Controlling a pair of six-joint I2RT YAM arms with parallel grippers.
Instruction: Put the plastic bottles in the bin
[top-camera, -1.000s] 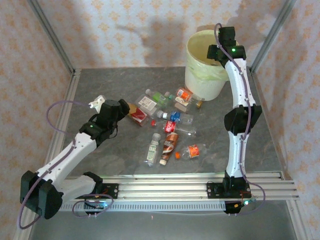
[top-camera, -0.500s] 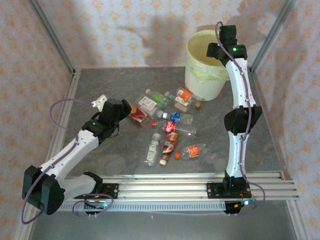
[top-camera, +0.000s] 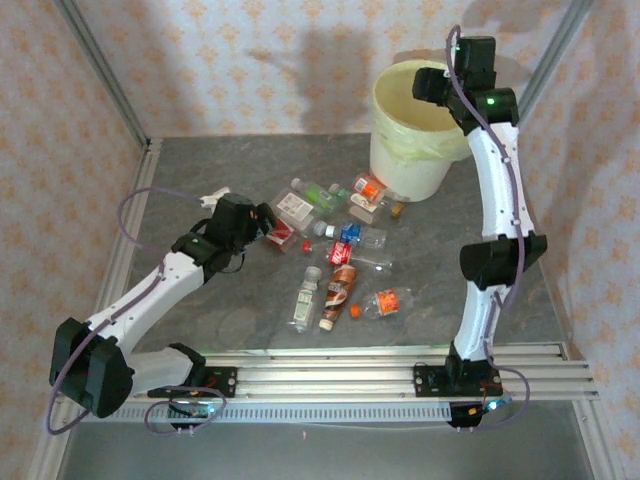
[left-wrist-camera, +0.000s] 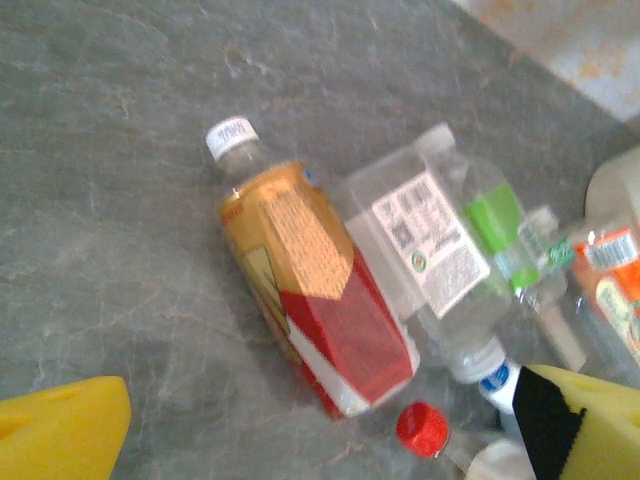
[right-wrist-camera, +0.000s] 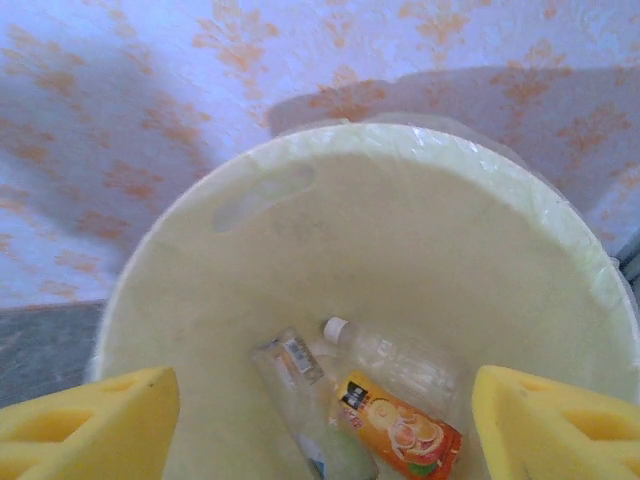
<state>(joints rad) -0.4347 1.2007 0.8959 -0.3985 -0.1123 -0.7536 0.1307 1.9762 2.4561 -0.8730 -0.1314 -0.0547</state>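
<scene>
Cream-white bin under 1 arm, the next bottle under the other.
Right fingers hang spread and empty above the bin, where 3 bottles lie at the bottom, so that delivery looks done. Left fingers stand fully apart, holding nothing, just over a red-and-gold labelled bottle lying on the desk at the left edge of the scattered pile. Next, I judge, they must drop, straddle that bottle across its width and close without nudging its clear neighbour.
</scene>
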